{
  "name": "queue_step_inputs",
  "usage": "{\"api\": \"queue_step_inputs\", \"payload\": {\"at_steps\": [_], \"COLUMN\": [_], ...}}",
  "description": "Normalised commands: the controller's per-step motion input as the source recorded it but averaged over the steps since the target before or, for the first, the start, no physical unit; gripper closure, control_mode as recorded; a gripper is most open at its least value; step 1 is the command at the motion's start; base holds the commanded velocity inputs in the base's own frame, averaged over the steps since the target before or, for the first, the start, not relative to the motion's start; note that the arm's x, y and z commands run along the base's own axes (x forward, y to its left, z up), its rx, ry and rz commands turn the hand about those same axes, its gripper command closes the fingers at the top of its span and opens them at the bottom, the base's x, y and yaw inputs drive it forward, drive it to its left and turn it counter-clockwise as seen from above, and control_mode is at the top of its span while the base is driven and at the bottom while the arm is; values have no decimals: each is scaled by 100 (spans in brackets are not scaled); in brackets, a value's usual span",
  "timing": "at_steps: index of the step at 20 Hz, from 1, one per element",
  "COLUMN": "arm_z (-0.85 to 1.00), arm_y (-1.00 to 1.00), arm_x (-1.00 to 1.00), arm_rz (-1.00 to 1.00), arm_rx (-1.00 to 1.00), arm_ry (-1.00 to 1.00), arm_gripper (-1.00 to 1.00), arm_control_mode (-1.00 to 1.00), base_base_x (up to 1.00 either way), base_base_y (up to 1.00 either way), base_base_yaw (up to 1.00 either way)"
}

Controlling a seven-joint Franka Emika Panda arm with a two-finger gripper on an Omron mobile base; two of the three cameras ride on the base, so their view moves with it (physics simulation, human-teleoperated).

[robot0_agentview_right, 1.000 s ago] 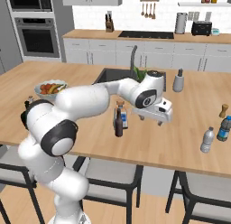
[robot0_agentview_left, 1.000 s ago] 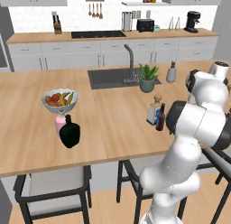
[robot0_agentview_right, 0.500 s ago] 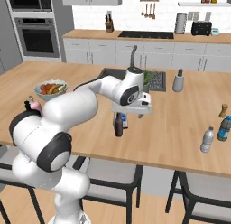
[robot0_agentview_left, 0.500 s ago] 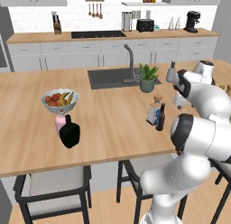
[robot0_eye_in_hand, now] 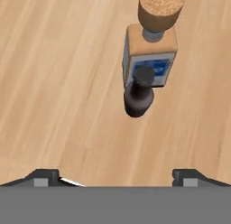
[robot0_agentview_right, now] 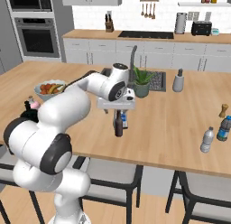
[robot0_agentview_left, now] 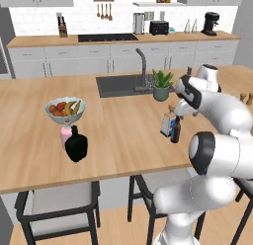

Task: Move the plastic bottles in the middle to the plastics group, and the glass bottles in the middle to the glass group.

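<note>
A blue label, its writing too small to be read, was seen on the corked clear bottle (robot0_eye_in_hand: 150, 50), which stood on the island counter (robot0_agentview_left: 123, 125) close to the brown bottle (robot0_eye_in_hand: 138, 96). The gripper (robot0_agentview_right: 116, 108) had been brought from the right to just above both, jaws spread wide and holding nothing

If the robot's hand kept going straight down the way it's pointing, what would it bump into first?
Probably the bare wooden counter. The hand points down with fingers spread, and the brown bottle and corked bottle sit ahead of its centre line, though depth is hard to judge.
</note>
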Motion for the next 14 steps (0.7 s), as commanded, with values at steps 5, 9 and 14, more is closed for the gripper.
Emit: {"api": "queue_step_inputs", "payload": {"at_steps": [5, 9, 14], "arm_z": [-8, -22, -11], "arm_y": [13, 0, -2], "arm_x": [33, 37, 29], "arm_rz": [0, 0, 0], "arm_rx": [-7, -12, 0], "arm_ry": [0, 0, 2], "arm_gripper": [-100, -100, -100], "arm_control_mode": [-100, -100, -100], "base_base_x": [0, 0, 0], "base_base_y": [0, 0, 0], "base_base_yaw": [0, 0, 0]}}
